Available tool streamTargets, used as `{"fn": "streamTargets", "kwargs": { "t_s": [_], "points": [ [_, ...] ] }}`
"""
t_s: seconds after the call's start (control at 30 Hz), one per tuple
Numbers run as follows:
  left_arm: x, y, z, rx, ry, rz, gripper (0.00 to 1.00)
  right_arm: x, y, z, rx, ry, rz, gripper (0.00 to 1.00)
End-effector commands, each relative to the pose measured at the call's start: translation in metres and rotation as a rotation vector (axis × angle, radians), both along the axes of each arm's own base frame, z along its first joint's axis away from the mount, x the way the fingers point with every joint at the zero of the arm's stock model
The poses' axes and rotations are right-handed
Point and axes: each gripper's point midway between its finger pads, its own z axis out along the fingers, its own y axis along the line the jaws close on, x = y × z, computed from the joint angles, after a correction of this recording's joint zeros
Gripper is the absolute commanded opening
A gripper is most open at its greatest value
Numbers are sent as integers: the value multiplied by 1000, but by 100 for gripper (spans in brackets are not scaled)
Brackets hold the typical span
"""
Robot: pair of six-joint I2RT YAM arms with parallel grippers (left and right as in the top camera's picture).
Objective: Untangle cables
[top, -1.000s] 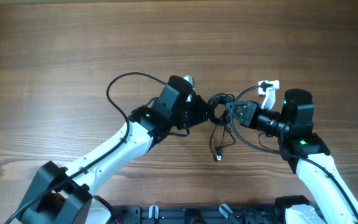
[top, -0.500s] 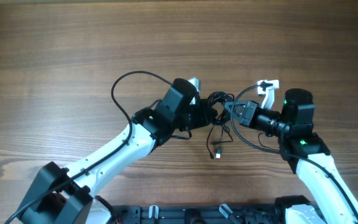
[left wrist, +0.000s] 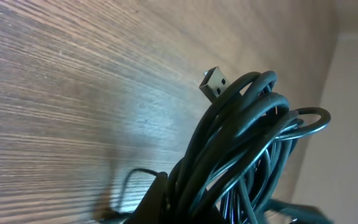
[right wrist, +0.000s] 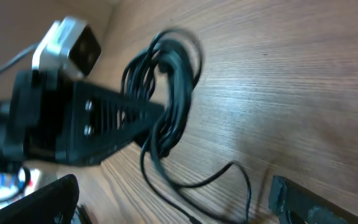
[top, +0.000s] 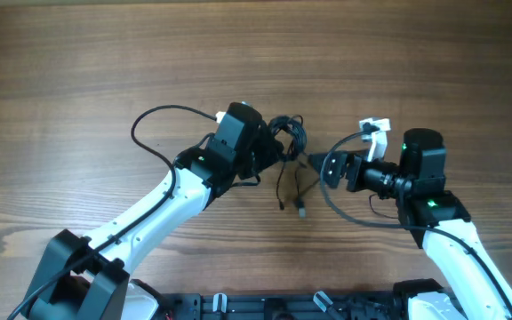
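Cable bundle: one black coil, centre of the overhead frame, over the wooden table. Two arms. The left arm comes in from lower left, angled up to the right. The left gripper is clamped tight on the coil. One loose tail hangs to a small plug at lower centre. The right arm comes in from lower right and points left. The right gripper has its fingers spread wide and holds nothing, just right of the coil.
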Motion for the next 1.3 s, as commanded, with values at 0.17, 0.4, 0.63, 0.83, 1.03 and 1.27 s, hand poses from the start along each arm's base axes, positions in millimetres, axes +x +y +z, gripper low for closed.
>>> {"fn": "streamTargets", "kwargs": {
  "t_s": [0.17,0.4,0.63,0.83,1.03,1.27],
  "points": [
    [0,-19,15,-63,-37,15,4,7,25,-6,-260,-260,75,100],
    [-1,-18,14,-91,15,67,4,14,30,-8,-415,-373,48,100],
    [1,-16,14,-159,106,175,4,14,30,-16,-492,-366,5,89],
    [-7,-24,17,-221,183,179,4,21,19,-22,-543,-349,-59,62],
    [-13,-30,20,-250,206,137,4,19,22,-28,-537,-330,-34,48],
    [-13,-31,21,-234,174,98,4,17,28,-31,-502,-305,-18,18]
  ]
}}
